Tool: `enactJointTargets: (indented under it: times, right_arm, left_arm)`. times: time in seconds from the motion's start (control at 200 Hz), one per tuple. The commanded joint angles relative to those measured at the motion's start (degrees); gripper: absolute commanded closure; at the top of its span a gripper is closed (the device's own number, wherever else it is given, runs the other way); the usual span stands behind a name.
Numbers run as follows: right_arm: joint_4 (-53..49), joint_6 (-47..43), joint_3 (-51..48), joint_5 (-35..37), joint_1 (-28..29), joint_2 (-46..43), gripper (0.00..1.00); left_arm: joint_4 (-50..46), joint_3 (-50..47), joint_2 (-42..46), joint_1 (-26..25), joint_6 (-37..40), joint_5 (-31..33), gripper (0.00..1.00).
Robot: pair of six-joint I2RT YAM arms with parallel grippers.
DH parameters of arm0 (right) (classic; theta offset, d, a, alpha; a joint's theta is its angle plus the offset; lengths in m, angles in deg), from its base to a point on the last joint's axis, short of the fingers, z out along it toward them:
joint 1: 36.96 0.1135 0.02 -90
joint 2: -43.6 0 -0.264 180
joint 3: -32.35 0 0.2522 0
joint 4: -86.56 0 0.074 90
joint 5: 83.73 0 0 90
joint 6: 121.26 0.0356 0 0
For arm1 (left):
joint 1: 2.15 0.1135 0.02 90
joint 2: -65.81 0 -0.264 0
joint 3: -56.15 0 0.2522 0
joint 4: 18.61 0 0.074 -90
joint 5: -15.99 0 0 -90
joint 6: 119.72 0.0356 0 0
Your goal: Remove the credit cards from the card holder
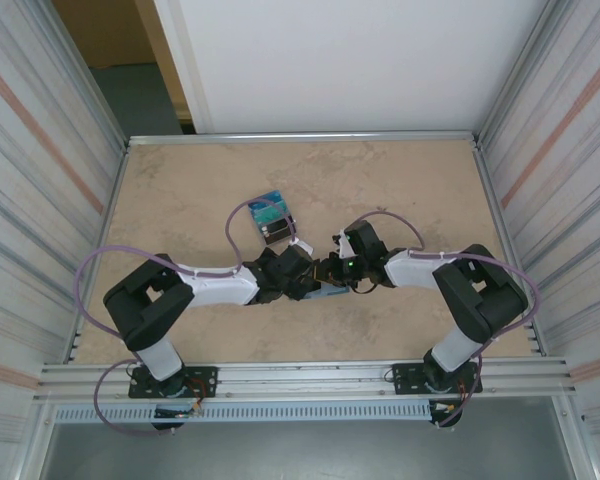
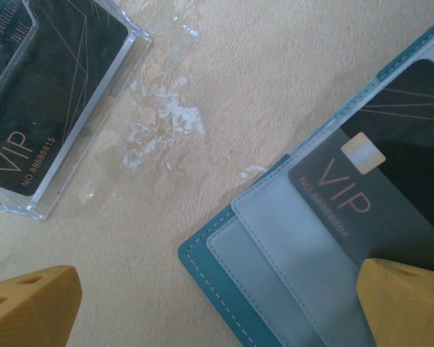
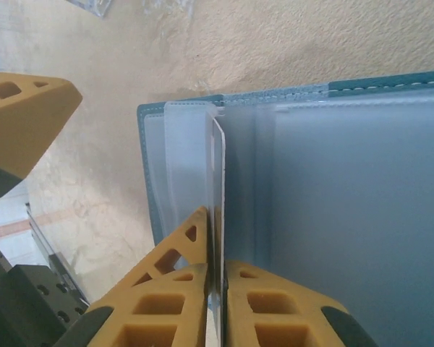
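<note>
The card holder (image 2: 275, 289) lies open on the table, teal with grey-blue pockets; in the top view a blue sliver of it (image 1: 325, 291) shows under both grippers. A dark VIP credit card (image 2: 390, 166) sits behind its translucent pocket. My left gripper (image 2: 218, 285) hangs open over the holder's corner, one yellow finger off to each side. My right gripper (image 3: 218, 246) is shut on a thin credit card (image 3: 217, 166) seen edge-on, standing up from the holder's (image 3: 347, 202) pocket panels. I cannot tell whether its far end is still in the pocket.
A clear plastic case (image 2: 79, 137) holding another dark VIP card rests on the table beyond the holder, and sits at the centre of the table (image 1: 272, 215). One left finger (image 3: 22, 116) stands close by the right gripper. Corrugated walls enclose the table (image 1: 180, 330).
</note>
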Motion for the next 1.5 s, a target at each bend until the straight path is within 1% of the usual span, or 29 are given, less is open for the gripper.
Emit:
enactJointTargets:
  times: [0.0,0.095,0.301,0.476,0.707,0.882,0.982,1.117,1.223,1.293,1.373,1.493]
  right_arm:
    - [0.4,-0.1,-0.3,0.8,0.2,0.5,0.94]
    - [-2.4,-1.2,0.1,3.2,0.3,-0.4,1.0]
    - [-11.3,-4.3,2.3,9.9,1.2,-3.7,1.0]
    - [-17.0,-6.0,3.9,14.2,2.2,-6.5,1.0]
    - [-22.0,-7.7,5.8,17.6,3.1,-8.9,1.0]
    - [-26.4,-9.5,7.6,20.6,3.8,-11.2,1.0]
    - [-28.2,-10.8,8.4,21.1,3.9,-13.4,1.0]
    - [-29.7,-15.7,9.2,21.3,5.2,-16.5,1.0]
    - [-29.9,-21.2,9.5,20.0,6.6,-18.4,1.0]
    - [-29.9,-25.8,9.7,18.7,7.5,-19.7,1.0]
    - [-29.9,-31.3,10.0,16.3,7.8,-21.1,1.0]
    - [-30.8,-38.8,11.3,12.8,7.8,-22.7,1.0]
  left_arm:
    - [-3.0,0.0,-2.0,0.5,0.5,-0.8,0.01]
    - [-3.1,-0.2,-1.5,0.5,0.5,-0.8,0.01]
    - [-2.9,-0.3,-1.4,0.5,0.5,-0.1,0.01]
    - [-2.7,0.1,-0.9,0.5,0.9,-0.2,0.01]
    - [-2.5,0.5,1.0,0.8,1.5,-0.7,0.01]
    - [-2.5,0.4,4.4,1.4,1.4,-1.7,0.01]
    - [-2.9,0.2,7.2,2.0,1.2,-2.1,0.01]
    - [-3.5,-0.2,12.2,3.7,1.6,-4.2,0.01]
    - [-3.7,-0.7,17.3,5.8,4.7,-9.4,0.01]
    - [-3.3,-1.4,21.1,7.2,8.8,-14.1,0.03]
    - [-3.1,-2.0,25.6,9.7,14.5,-22.6,0.08]
    - [-4.6,-1.5,30.6,15.4,21.7,-39.2,0.24]
